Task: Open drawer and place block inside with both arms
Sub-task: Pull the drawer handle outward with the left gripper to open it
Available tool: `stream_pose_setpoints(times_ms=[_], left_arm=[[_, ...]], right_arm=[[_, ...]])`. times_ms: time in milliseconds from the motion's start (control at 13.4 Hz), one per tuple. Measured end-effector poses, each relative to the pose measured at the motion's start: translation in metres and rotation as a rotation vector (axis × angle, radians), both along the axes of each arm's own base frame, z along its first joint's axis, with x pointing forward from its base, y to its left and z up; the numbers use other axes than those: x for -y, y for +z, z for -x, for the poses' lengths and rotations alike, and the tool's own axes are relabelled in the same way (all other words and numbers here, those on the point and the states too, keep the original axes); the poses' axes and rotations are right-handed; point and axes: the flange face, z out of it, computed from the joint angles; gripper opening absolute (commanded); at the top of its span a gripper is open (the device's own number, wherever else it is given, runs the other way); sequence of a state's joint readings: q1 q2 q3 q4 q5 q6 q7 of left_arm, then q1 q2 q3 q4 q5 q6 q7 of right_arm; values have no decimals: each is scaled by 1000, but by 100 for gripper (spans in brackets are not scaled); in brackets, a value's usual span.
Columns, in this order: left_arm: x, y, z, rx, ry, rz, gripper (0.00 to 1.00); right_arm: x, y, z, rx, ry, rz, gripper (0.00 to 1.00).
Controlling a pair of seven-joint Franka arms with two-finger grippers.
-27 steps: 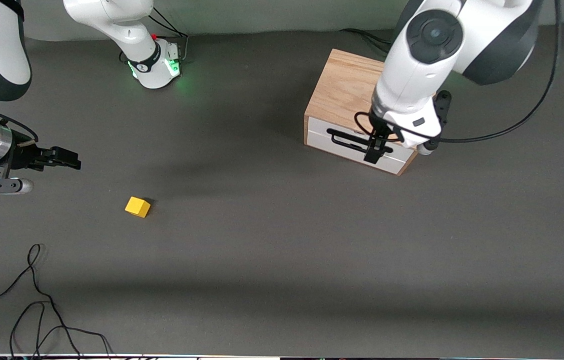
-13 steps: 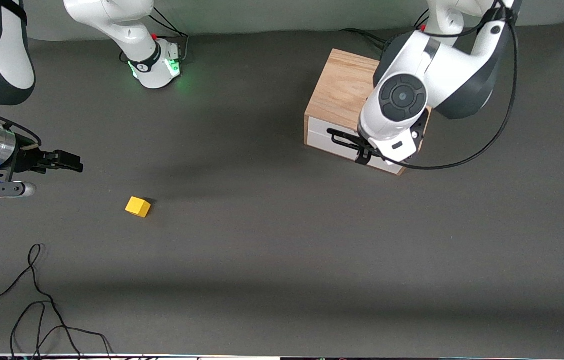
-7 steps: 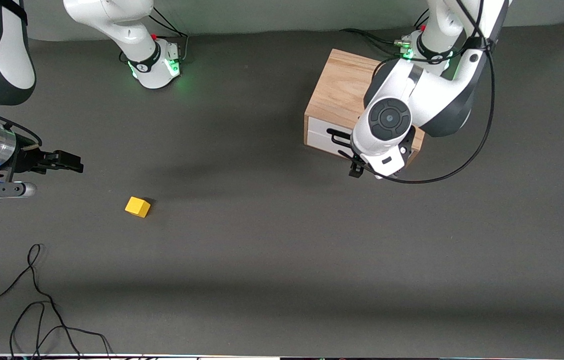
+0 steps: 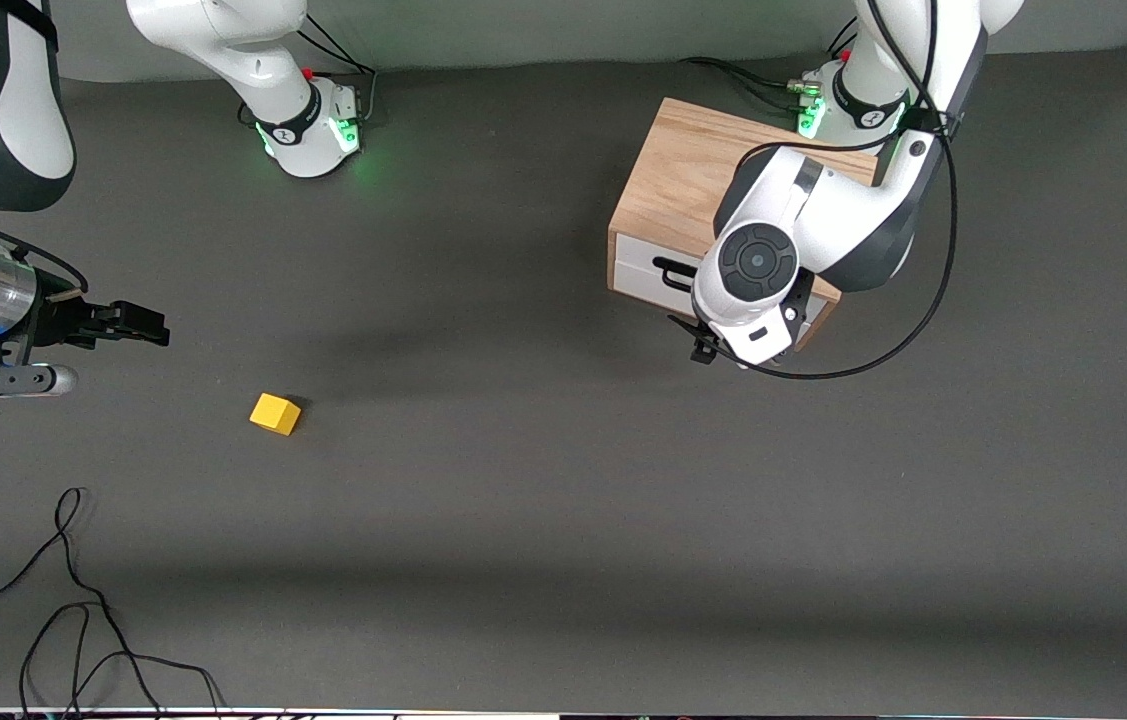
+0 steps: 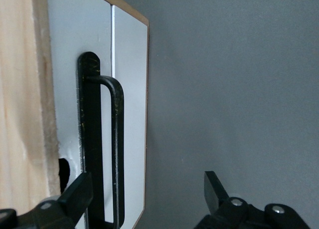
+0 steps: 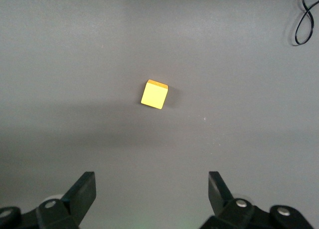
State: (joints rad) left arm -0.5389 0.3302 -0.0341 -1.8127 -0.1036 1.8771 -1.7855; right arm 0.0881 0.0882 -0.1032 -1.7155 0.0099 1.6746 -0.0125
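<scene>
Two grippers, both with jaws spread and empty. At the left edge of the front view, the right gripper (image 4: 138, 325) waits in the air over bare table (image 4: 523, 500). The block (image 4: 275, 413) lies lower in the frame than it, toward the right arm's end; in the right wrist view the block (image 6: 154, 94) sits ahead of the fingers, centred between them, so the right arm is clearly the nearer one.

At upper right stands the cabinet (image 4: 688, 175), its drawer (image 4: 638, 270) closed. The left gripper (image 4: 708, 345) hangs low in front of the drawer. The handle (image 5: 117, 149) runs lengthwise ahead of the jaws, just inside one finger (image 5: 77, 196), not yet gripped. Closing here would not yet catch the bar.
</scene>
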Motion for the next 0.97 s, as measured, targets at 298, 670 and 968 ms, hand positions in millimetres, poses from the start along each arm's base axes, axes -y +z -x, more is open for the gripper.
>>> stream_pose_setpoints(times_ms=[298, 670, 968], left_arm=[[-1, -14, 7, -22, -10, -22, 100], [2, -33, 12, -36, -23, -38, 100], [5, -45, 13, -44, -31, -47, 100]], right_arm=[[0, 0, -1, 4, 0, 0, 100], [0, -1, -1, 4, 0, 0, 100], [0, -1, -1, 5, 1, 0, 100]])
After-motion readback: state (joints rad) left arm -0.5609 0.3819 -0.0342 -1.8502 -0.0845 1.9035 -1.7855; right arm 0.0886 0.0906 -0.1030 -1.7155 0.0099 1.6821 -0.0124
